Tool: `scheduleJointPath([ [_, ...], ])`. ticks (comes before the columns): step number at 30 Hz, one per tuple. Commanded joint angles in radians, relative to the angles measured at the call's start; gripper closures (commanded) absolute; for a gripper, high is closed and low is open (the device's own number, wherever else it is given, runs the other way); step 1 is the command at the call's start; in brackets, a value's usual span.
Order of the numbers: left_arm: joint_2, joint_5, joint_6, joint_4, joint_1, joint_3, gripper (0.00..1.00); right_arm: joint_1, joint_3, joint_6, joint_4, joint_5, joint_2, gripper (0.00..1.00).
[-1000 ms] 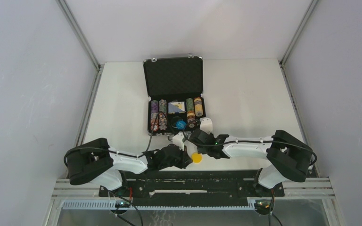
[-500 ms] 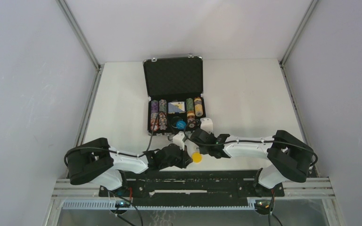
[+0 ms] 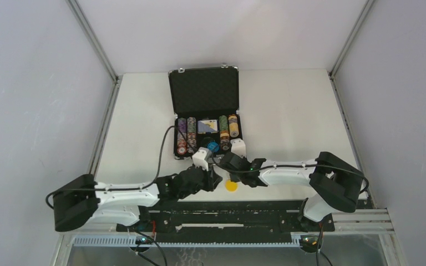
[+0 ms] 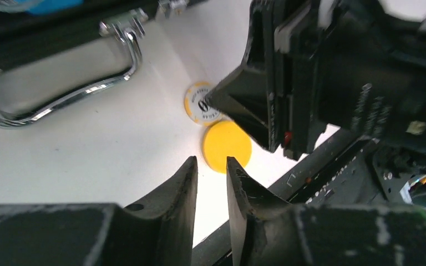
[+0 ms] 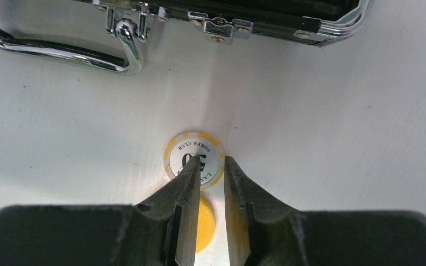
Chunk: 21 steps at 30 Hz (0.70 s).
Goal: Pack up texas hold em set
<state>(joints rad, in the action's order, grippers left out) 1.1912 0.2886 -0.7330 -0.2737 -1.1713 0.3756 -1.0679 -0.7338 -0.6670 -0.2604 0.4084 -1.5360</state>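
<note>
The black briefcase [image 3: 203, 97] lies open on the table with chip stacks [image 3: 187, 134], the card deck [image 3: 207, 126] and a blue button [image 3: 213, 147] in its tray. In front of its metal handle [image 5: 61, 55] a yellow-edged white poker chip [image 5: 186, 148] lies flat, and a plain yellow button [image 4: 227, 146] lies just nearer. My right gripper [image 5: 211, 160] hovers over the chip's right half, jaws a narrow gap apart with nothing between them. My left gripper [image 4: 211, 160] is slightly open and empty, its tips just short of the yellow button [image 3: 231, 185].
The two grippers [image 3: 217, 178] [image 3: 221, 166] stand close together in front of the case. The black mounting rail [image 3: 227, 208] runs along the near table edge just in front of the button. Bare white table [image 3: 294, 122] stretches to the right of the case.
My left gripper has opened and the left arm's base link has swung out to the left. My right gripper has narrowed and shifted slightly left over the chip. The yellow button has stayed put.
</note>
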Motion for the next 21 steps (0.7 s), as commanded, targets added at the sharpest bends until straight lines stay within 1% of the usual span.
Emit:
scheduleJointPath([
  [1,-0.124,0.148,0.040,0.113,0.010,0.005,0.69,-0.018,-0.024,0.007,0.015,-0.039,-0.043,0.71],
  [7,-0.339,0.175,0.005,0.184,0.085,-0.075,0.63,-0.048,-0.080,0.019,0.004,-0.046,-0.105,0.72],
  [11,-0.492,0.201,-0.001,0.277,0.153,-0.106,0.58,-0.085,-0.117,0.015,-0.003,-0.054,-0.125,0.73],
  [12,-0.511,0.209,0.005,0.302,0.170,-0.108,0.56,-0.092,-0.118,0.009,-0.002,-0.060,-0.125,0.73],
  [15,-0.554,0.234,0.025,0.363,0.219,-0.113,0.55,-0.122,-0.118,-0.009,0.000,-0.068,-0.126,0.73],
  [21,-0.601,0.226,0.045,0.400,0.278,-0.112,0.54,-0.185,-0.119,-0.043,0.018,-0.094,-0.152,0.74],
])
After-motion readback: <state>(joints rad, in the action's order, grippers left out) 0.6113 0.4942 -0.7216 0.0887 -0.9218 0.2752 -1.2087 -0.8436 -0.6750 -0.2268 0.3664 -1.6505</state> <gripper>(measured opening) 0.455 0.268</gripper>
